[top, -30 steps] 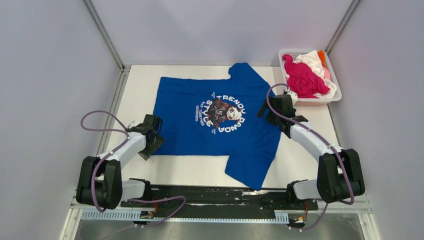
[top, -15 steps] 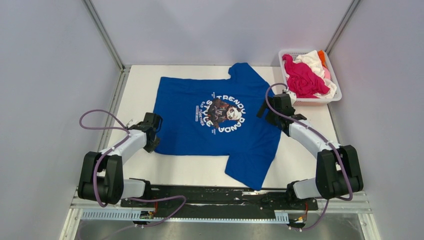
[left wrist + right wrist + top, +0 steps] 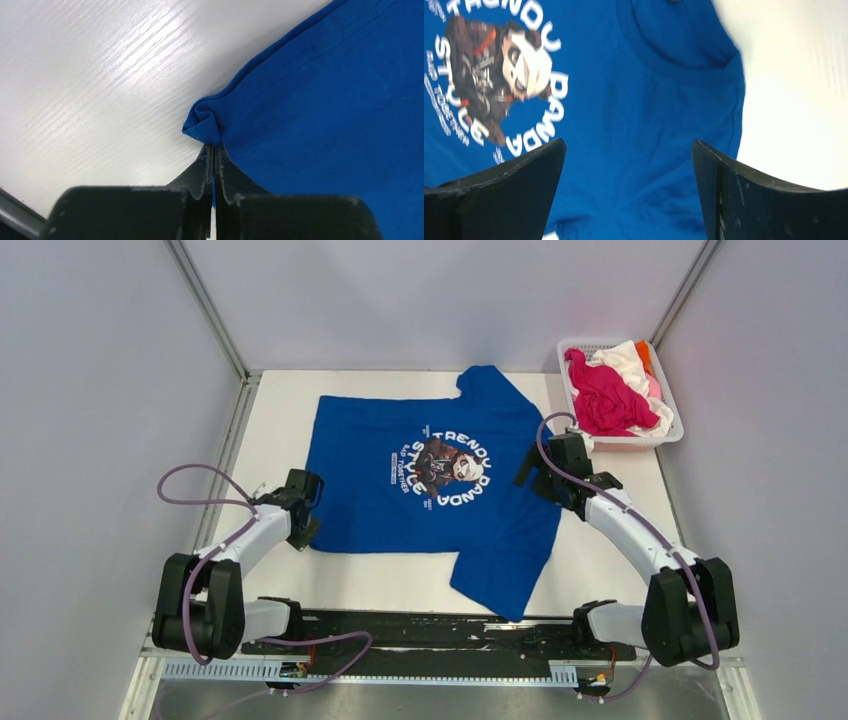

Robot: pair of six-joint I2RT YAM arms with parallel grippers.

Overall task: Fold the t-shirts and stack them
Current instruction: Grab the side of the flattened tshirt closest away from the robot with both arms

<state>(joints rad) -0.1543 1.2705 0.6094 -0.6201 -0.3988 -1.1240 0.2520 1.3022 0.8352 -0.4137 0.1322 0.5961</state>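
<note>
Left gripper (image 3: 213, 148) clamps the shirt (image 3: 350, 440) by its hem corner (image 3: 201, 122) — ready to fold; right gripper (image 3: 628, 145) gapes empty over the collar (image 3: 659, 62).

Left arm (image 3: 250, 535), right arm (image 3: 630, 525) — white shells, black joints, purple cables (image 3: 186, 468); hand fingers (image 3: 499, 200) black, perhaps scuffed.

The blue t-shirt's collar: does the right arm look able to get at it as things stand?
Probably yes. The right arm's fingers stand wide apart over the blue t-shirt, with its collar right ahead of them and nothing lying between; the left fingers pinch the opposite hem corner.
</note>
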